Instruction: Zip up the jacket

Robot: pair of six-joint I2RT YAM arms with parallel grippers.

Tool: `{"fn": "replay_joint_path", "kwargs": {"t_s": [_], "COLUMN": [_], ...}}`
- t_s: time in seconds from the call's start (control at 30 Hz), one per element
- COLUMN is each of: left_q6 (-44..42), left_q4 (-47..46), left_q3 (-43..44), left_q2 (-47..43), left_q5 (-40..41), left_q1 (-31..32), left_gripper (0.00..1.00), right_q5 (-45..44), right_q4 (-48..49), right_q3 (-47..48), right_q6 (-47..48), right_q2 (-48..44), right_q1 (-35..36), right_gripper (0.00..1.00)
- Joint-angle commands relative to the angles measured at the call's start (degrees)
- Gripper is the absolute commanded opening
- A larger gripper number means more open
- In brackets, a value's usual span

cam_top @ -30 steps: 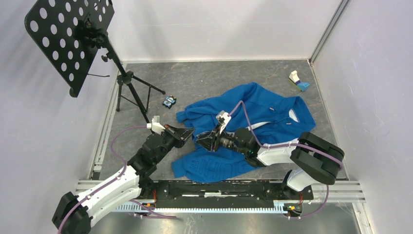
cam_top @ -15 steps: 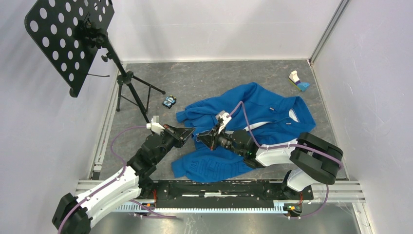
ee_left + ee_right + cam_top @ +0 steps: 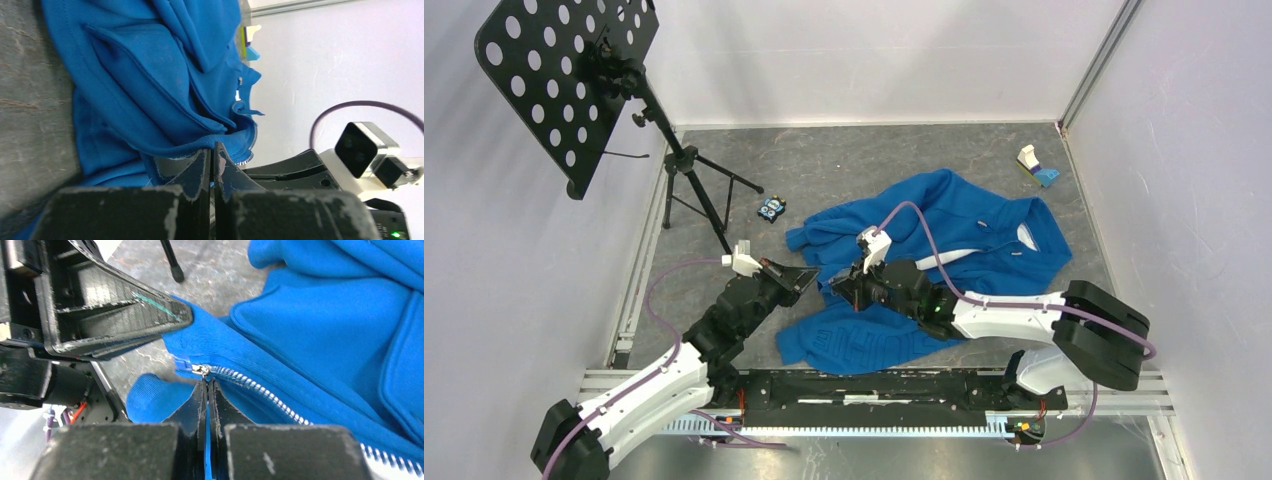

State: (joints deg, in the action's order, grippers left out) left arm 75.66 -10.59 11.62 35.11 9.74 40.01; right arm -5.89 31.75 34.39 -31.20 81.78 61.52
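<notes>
The bright blue jacket (image 3: 964, 225) lies crumpled on the grey table, its pale zipper (image 3: 959, 256) running across the front. My left gripper (image 3: 812, 275) is shut on the jacket's bottom hem (image 3: 225, 135) at the zipper's lower end. My right gripper (image 3: 846, 290) is right beside it, shut on a thin blue tab just under the silvery slider (image 3: 201, 370). The zipper teeth (image 3: 260, 390) run away to the right, still unjoined past the slider. The left fingers (image 3: 150, 310) show in the right wrist view, pinching the hem corner.
A black perforated music stand (image 3: 564, 80) on a tripod (image 3: 694, 190) stands at the back left. A small blue object (image 3: 771, 209) lies by the tripod. A white and blue object (image 3: 1034, 165) sits at the back right. Walls enclose the table.
My right arm has stretched out and its gripper has shifted slightly left, toward the left gripper. The left gripper has stayed almost in place on the hem.
</notes>
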Motion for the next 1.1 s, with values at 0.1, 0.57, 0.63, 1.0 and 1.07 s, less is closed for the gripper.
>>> {"fn": "replay_joint_path", "kwargs": {"t_s": [0.1, 0.57, 0.63, 1.0, 1.07], "left_q6": [-11.76, -16.77, -18.27, -18.27, -17.97], "left_q4": [3.46, 15.29, 17.17, 22.27, 22.43], "left_q3": [1.83, 6.14, 7.95, 10.82, 10.71], "left_q2": [0.19, -3.86, -3.18, 1.83, 2.81], "left_q5": [2.6, 7.1, 9.21, 19.52, 20.16], "left_q1": [0.0, 0.01, -0.01, -0.02, 0.03], "left_gripper": [0.02, 0.02, 0.02, 0.02, 0.02], "right_q5": [-3.99, -9.87, -11.0, -18.8, -19.52], "right_q4": [-15.68, -36.65, -41.85, -49.93, -50.72], "right_q3": [0.79, 9.47, 11.34, 4.72, 4.66], "right_q6": [2.57, 20.48, 28.07, 65.39, 66.54], "right_q2": [-4.25, -7.75, -7.84, -16.94, -17.06], "right_q1": [0.09, 0.0, 0.07, -13.12, -17.69], "right_gripper": [0.0, 0.0, 0.0, 0.0, 0.0]}}
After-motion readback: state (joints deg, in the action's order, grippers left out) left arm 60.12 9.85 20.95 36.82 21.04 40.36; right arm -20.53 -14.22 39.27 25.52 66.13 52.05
